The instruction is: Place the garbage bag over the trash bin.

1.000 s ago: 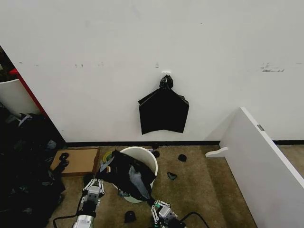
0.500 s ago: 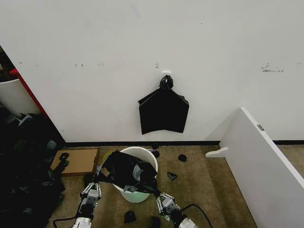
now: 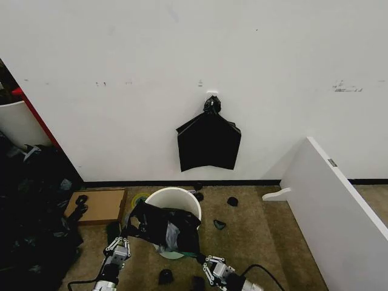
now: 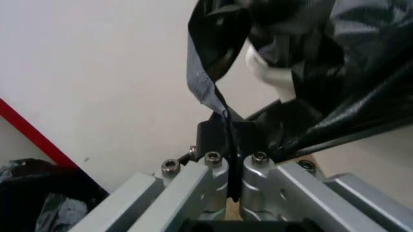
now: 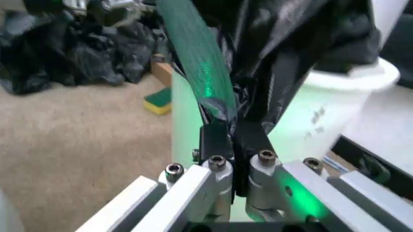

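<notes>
The trash bin (image 3: 177, 197) is a round white bucket standing on the carpet by the wall. The glossy black garbage bag (image 3: 162, 225) hangs across its near rim, stretched between my two grippers. My left gripper (image 3: 122, 242) holds the bag's left end and my right gripper (image 3: 202, 259) holds its right end, both low in front of the bin. In the left wrist view the left gripper (image 4: 230, 150) is shut on a thin bag edge (image 4: 205, 84). In the right wrist view the right gripper (image 5: 232, 140) pinches the bag (image 5: 284, 43) beside the bin wall (image 5: 322, 111).
A flat black bag (image 3: 208, 140) hangs on the wall behind the bin. A cardboard box (image 3: 100, 205) lies to the left, next to a heap of dark bags (image 3: 30, 212). A white board (image 3: 333, 206) slants at the right. Small black scraps (image 3: 219, 224) dot the carpet.
Both grippers have drawn back toward me with the bag. The bag has slid lower over the bin's near rim, and more of the bin's opening shows.
</notes>
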Robot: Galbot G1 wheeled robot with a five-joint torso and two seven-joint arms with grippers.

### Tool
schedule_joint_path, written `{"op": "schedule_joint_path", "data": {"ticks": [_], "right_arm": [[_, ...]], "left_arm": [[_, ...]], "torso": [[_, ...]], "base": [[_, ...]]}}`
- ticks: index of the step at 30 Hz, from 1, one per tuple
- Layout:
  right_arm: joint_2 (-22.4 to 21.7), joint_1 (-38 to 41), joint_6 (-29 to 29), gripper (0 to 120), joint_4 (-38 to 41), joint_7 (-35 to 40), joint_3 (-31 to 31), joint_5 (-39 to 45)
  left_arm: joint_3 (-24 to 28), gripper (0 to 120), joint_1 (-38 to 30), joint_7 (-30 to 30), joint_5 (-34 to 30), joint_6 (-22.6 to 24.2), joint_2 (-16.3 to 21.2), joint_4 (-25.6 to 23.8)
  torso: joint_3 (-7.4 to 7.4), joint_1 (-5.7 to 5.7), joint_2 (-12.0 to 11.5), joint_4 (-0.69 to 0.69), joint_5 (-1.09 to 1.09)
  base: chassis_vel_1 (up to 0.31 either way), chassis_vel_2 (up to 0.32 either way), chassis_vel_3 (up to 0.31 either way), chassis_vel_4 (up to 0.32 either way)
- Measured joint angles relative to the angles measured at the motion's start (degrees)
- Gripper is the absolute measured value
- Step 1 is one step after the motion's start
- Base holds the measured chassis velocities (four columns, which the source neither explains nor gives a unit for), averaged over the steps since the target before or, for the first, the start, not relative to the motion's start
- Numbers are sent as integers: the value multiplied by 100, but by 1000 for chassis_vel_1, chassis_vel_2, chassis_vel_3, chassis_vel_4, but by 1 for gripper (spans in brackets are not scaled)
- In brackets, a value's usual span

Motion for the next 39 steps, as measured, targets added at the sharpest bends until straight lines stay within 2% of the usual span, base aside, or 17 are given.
{"op": "schedule_joint_path", "data": {"ticks": [3,7,8,10,15,21,28,32,34,35,38,39], "right_arm": [[114,165,67,0,-305,276,-19,130],[216,371,132,0,-592,496,-205,1086],[216,371,132,0,-592,496,-205,1086],[233,431,133,0,-647,319,-280,1737],[235,442,154,0,-777,-438,-332,2534],[357,509,150,0,-1156,-1218,-167,2847],[396,504,153,0,-1264,-1588,25,2891],[292,359,138,0,-1082,-1849,115,2875],[225,278,102,7,-987,-2116,212,2865],[201,246,85,10,-959,-2236,259,2851],[115,96,2,25,-841,-2781,531,2780],[115,96,2,25,-841,-2781,531,2780]], "left_arm": [[5,0,-150,-2,16,9,-54,161],[8,0,-241,-9,10,37,-140,217],[8,0,-241,-9,10,37,-140,217],[20,0,-250,2,7,51,-166,246],[67,0,-261,97,37,61,-186,376],[102,0,-398,142,54,124,-225,569],[106,0,-448,152,-86,115,-212,550],[76,0,-342,410,-250,28,-104,383],[37,0,-276,591,-294,3,-31,300],[10,3,-237,714,-310,-5,15,260],[-355,18,-86,1746,-363,-129,158,35],[-355,18,-86,1746,-363,-129,158,35]], "torso": [[0,0,0,0,0],[0,0,0,0,1],[0,0,0,0,1],[0,0,0,1,-1],[0,0,0,0,-1],[0,0,0,0,0],[0,0,0,1,0],[0,0,0,0,0],[0,0,0,0,-1],[0,0,0,0,-1],[0,0,0,1,-2],[0,0,0,1,-2]], "base": [[0,0,0,0],[0,0,0,0],[0,0,0,0],[0,0,0,0],[0,0,0,0],[0,0,0,0],[0,0,0,0],[0,0,0,0],[0,0,0,0],[0,0,0,0],[0,0,0,0],[0,0,0,0]]}}
